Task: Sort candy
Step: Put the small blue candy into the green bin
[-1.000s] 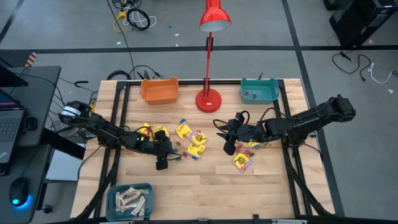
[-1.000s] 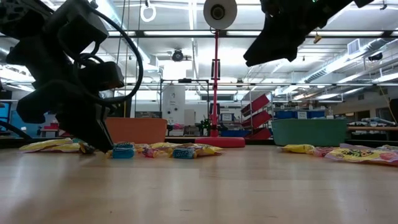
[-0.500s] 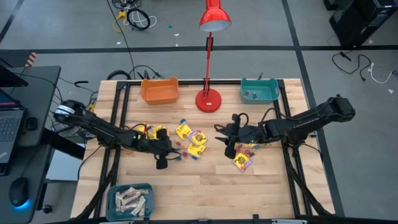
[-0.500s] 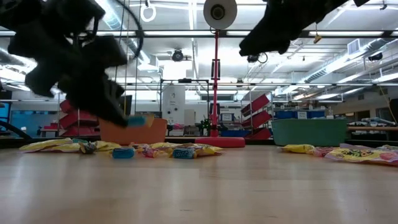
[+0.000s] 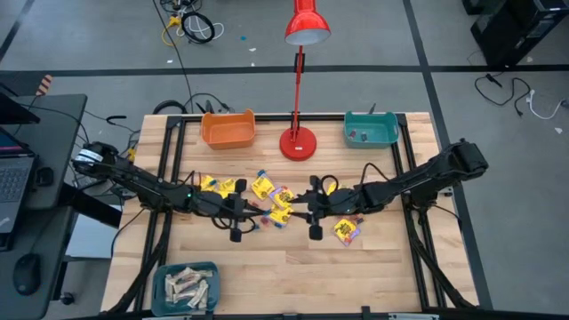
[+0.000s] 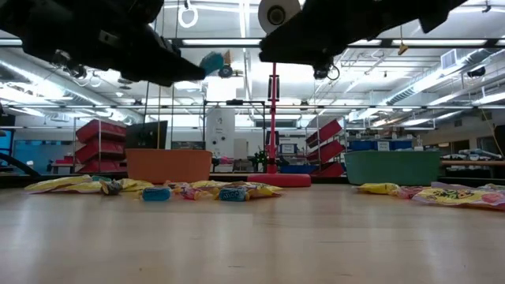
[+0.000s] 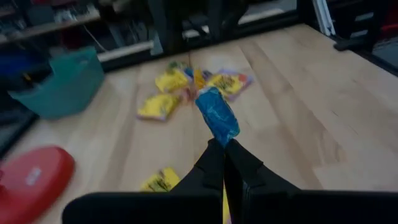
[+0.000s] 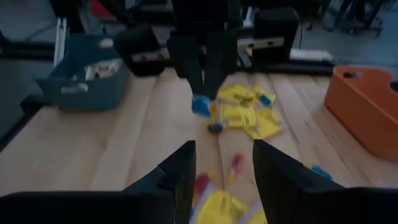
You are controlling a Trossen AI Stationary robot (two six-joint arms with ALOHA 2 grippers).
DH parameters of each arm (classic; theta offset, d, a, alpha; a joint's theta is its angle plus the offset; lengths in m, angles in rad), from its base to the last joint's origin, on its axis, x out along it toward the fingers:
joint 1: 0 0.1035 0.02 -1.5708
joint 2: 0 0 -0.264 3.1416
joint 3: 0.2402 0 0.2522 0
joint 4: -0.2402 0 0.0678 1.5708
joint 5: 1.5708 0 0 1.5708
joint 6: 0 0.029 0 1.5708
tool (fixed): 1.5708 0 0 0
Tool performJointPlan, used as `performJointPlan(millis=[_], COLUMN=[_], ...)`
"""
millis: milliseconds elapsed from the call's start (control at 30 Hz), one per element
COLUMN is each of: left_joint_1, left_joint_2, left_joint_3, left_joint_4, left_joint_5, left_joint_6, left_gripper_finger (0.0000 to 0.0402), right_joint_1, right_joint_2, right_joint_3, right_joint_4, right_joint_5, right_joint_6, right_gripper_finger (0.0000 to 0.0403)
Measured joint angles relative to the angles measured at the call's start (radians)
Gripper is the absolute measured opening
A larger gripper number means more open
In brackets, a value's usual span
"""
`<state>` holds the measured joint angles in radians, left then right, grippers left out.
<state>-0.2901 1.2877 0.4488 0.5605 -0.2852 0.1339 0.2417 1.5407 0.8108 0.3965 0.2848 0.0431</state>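
Observation:
The candy (image 5: 271, 194) lies scattered mid-table: yellow packets, small red and blue pieces, and one more yellow packet (image 5: 347, 231) to the right. My left gripper (image 5: 249, 212) hangs above the table's middle, nearly level, shut on a blue wrapped candy (image 7: 217, 115), which the low view shows high up (image 6: 211, 61). My right gripper (image 8: 221, 160) faces it from the right (image 5: 300, 210), open, with nothing between its fingers. The right wrist view shows my left gripper's fingers (image 8: 205, 65) with the blue candy (image 8: 200, 104) at their tips. My left gripper pinches the blue candy by its near end (image 7: 222, 138) between its two fingertips. The fingers run almost level, pointing toward the table's right. The candy sticks out beyond the tips in line with them, lifted clear of the table.
An orange bin (image 5: 228, 129) and a teal bin (image 5: 371, 129) stand at the far edge with a red lamp's base (image 5: 298, 142) between them. A blue-grey bin (image 5: 185, 286) holding pale bars sits at the near left. Bare wood lies near the front edge (image 5: 356, 276).
My left gripper has risen from the table with the blue candy and tipped from pointing down to nearly level. My right gripper has moved toward the table's left, closer to the left gripper, and has tipped toward level too.

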Motion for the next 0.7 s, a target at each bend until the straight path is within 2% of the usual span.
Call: performJointPlan(millis=[300, 700], left_joint_1=[0.000, 0.000], left_joint_2=[0.000, 0.000], left_joint_3=[0.000, 0.000], left_joint_4=[0.074, 0.143], left_joint_5=[-0.029, -0.062], left_joint_6=[0.049, 0.101], left_gripper_finger=[0.0000, 0.0000], right_joint_1=[-0.012, -0.053], right_joint_2=[0.093, 0.110], right_joint_3=[0.001, 0.001], right_joint_4=[0.236, 0.333], right_joint_5=[-0.021, -0.097], right_joint_6=[-0.065, -0.076], right_gripper_finger=[0.0166, 0.0170])
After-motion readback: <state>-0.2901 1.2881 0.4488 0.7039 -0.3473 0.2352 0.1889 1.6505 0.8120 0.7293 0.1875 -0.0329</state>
